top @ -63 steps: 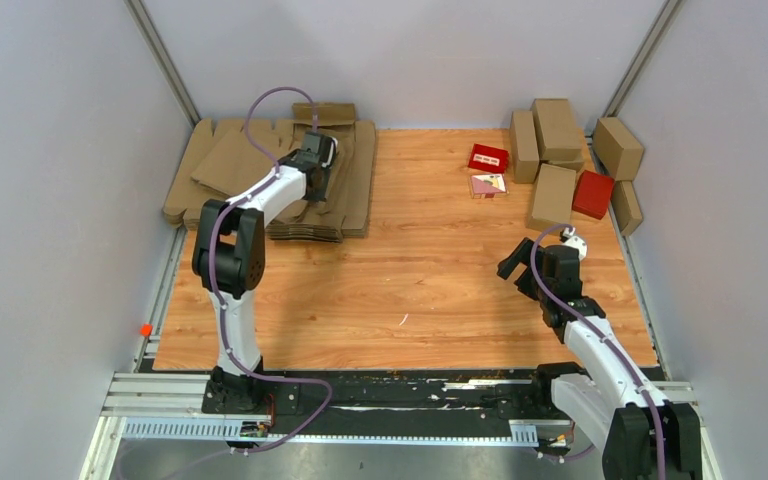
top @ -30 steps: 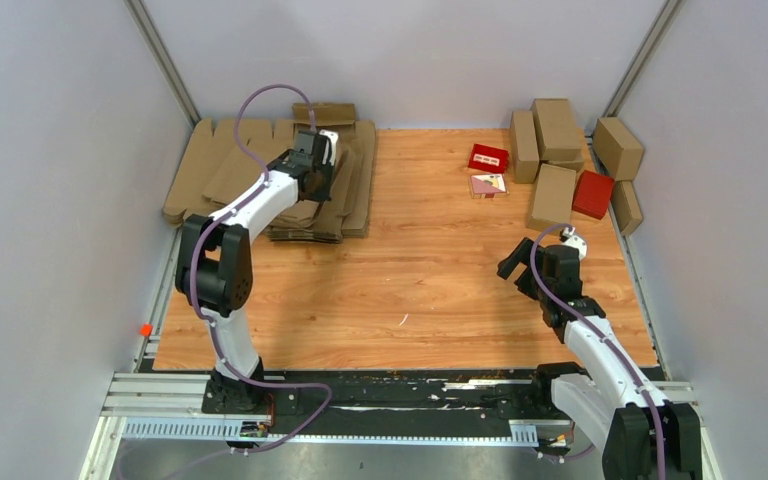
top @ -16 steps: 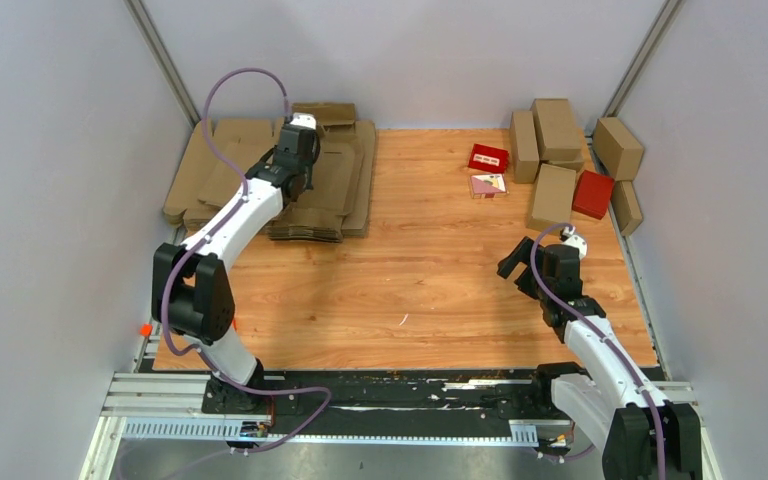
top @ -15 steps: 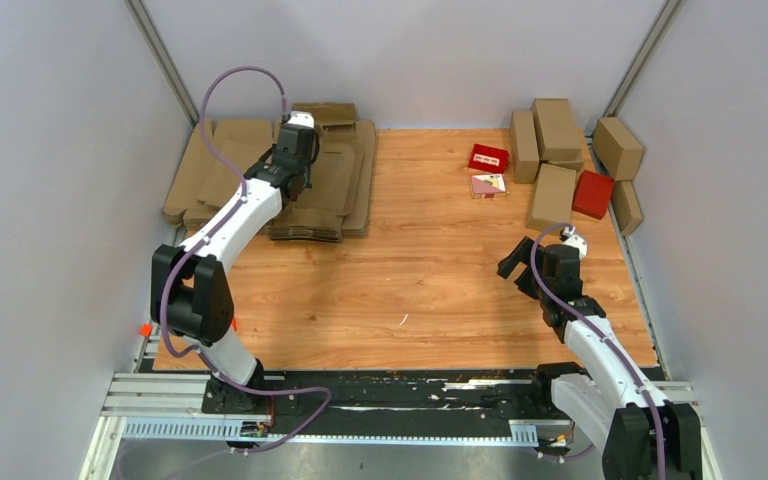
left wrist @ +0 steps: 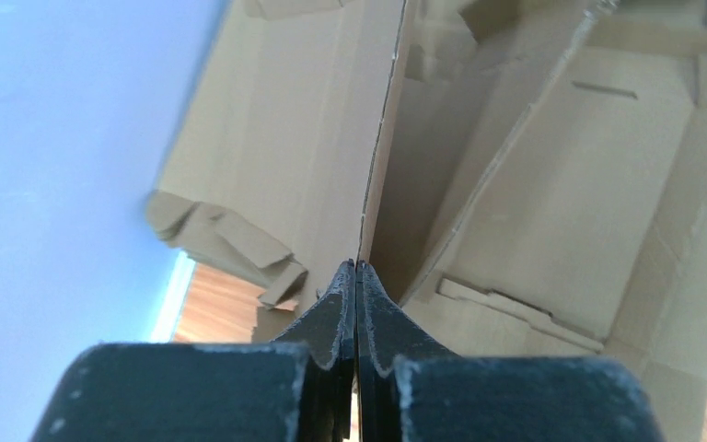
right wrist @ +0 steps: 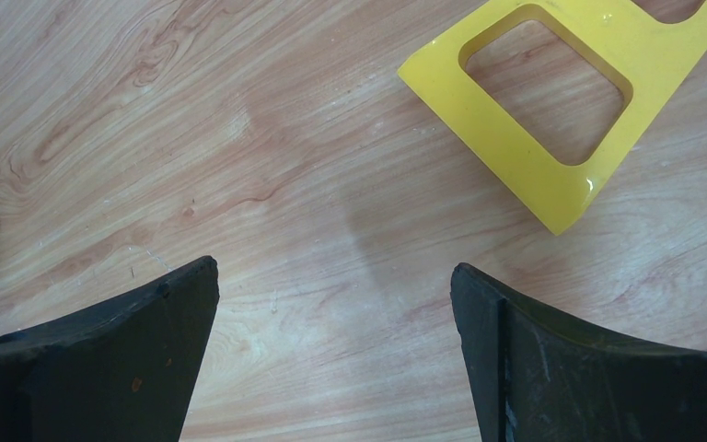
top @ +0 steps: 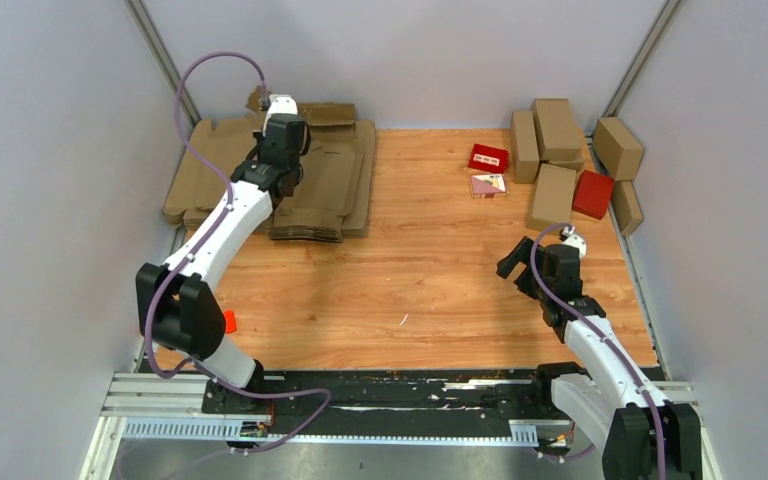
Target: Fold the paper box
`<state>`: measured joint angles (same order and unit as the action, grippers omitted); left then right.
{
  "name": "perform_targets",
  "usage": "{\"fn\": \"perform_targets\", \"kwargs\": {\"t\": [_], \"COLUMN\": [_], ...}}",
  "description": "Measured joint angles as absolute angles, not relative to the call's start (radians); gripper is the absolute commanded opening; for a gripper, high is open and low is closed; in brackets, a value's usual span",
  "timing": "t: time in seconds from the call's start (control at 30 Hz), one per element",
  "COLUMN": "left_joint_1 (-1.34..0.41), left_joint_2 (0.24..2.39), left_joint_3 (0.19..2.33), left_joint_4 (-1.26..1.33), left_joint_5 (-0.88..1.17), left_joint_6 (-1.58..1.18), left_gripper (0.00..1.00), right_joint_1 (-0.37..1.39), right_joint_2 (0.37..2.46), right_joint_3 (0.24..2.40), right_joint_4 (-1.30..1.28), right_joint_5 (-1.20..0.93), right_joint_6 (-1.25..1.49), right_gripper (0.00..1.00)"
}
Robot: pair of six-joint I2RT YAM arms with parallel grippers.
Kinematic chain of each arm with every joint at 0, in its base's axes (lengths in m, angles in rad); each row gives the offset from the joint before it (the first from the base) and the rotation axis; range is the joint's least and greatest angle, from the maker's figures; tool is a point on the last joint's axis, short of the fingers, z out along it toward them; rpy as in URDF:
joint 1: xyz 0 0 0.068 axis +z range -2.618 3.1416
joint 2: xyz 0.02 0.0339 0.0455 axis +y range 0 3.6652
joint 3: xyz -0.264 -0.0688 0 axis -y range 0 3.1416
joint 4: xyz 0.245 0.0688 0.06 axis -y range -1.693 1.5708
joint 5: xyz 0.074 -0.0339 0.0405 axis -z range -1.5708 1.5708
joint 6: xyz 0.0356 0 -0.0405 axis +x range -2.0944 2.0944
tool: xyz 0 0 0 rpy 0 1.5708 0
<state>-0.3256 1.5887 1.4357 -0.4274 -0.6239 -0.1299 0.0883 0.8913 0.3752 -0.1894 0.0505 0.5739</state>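
Right gripper: I see the right gripper [right wrist: 333,270] hanging over bare wood near the right edge of the worktop [top: 410,270], jaws spread wide, nothing between them.
Yellow piece: a flat yellow plastic piece [right wrist: 552,175] with square cut-outs lies on the wood just beyond that gripper, apart from both fingers.
Left arm: I have it stretched out to the far-left corner of the worktop.
Left gripper: the left gripper [left wrist: 357,267] is pinched tight on the thin edge of a cardboard sheet; in my wrist view the edge runs straight up from the fingertips.
Paper box: the paper box [left wrist: 295,129] is that held sheet, unfolded, standing on edge at the far-left corner, its flaps beside the pale wall [left wrist: 55,138].
Blanks: a stack of flat blanks [top: 335,190] lies under and beside it, against the far edge.
Finished boxes: closed brown boxes [top: 557,128] crowd the far-right corner, with red boxes [top: 594,193] among them; I cannot tell what the small printed item near them is.
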Motion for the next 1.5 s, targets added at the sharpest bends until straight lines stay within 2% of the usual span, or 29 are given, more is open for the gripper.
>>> {"fn": "perform_targets", "kwargs": {"t": [0.2,0.4,0.63,0.8,0.87,1.03,1.1,1.33,1.43,1.5], "left_joint_1": [-0.343,-0.479,-0.534,-0.45,-0.394,-0.347,-0.373,-0.604,-0.61,-0.6], "left_joint_2": [1.542,1.575,1.76,1.765,1.765,1.707,1.66,1.448,1.402,1.384], "left_joint_3": [1.435,1.332,1.465,1.494,1.489,1.355,1.301,1.18,1.175,1.158], "left_joint_4": [-0.362,-0.093,-0.209,-0.344,-0.356,-0.312,-0.277,-0.056,0.008,0.036], "left_joint_5": [-0.86,-1.06,-0.968,-0.695,-0.587,-0.496,-0.511,-0.833,-0.907,-0.931], "left_joint_6": [-0.114,0.076,0.055,-0.112,-0.184,-0.25,-0.226,-0.008,0.015,0.015], "left_gripper": [0.0,0.0,0.0,0.0,0.0,0.0,0.0,0.0,0.0,0.0], "right_joint_1": [0.088,0.088,0.098,0.145,0.194,0.389,0.452,0.574,0.602,0.613], "right_joint_2": [0.891,0.895,1.036,1.234,1.327,1.483,1.52,1.647,1.72,1.773], "right_joint_3": [0.375,0.375,0.423,0.527,0.597,0.845,0.933,1.147,1.235,1.279], "right_joint_4": [-0.189,-0.174,-0.076,0.008,0.031,0.007,0.026,0.074,0.129,0.207], "right_joint_5": [0.049,-0.006,-0.273,-0.446,-0.488,-0.47,-0.462,-0.359,-0.332,-0.327], "right_joint_6": [0.574,0.562,0.528,0.569,0.595,0.628,0.651,0.758,0.815,0.863], "right_gripper": [0.97,0.93,0.95,0.95,0.95,0.95,0.92,0.92,0.91,0.95]}}
